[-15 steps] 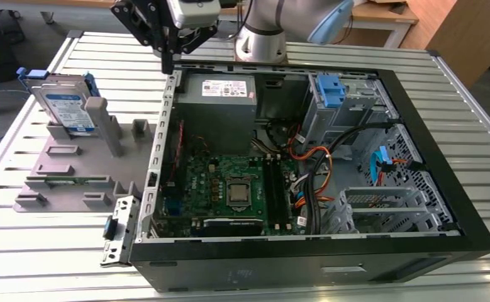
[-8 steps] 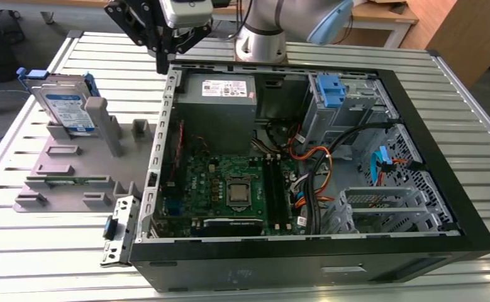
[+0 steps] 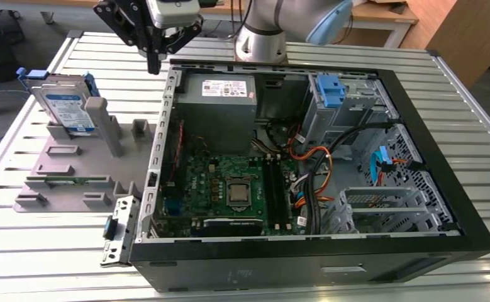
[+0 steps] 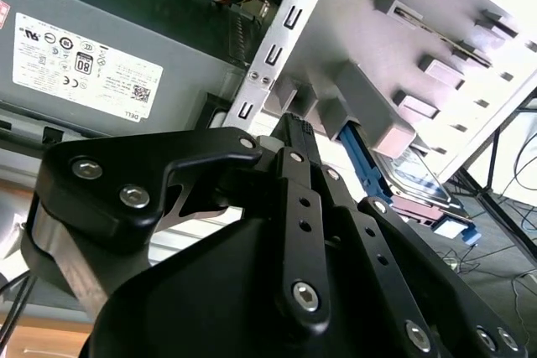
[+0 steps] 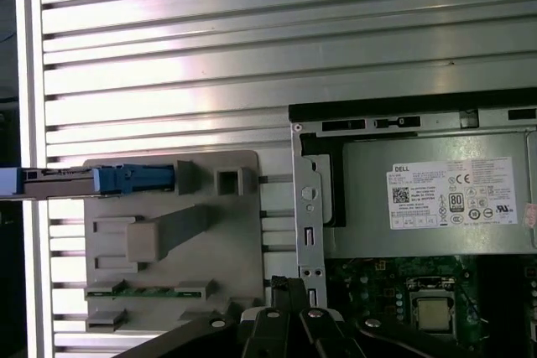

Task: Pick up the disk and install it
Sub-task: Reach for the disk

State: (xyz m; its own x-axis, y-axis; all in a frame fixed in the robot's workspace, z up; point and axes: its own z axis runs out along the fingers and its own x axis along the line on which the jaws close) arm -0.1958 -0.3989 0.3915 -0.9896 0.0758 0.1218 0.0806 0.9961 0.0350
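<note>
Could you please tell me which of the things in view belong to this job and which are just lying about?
Job in hand: disk, standing in the grey holder; hand; open computer case.
Lying about: power supply; circuit board; cables; blue latch.

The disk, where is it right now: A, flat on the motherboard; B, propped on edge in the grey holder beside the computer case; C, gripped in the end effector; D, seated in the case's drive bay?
B: the disk is propped on edge in the grey holder, apart from the end effector.
</note>
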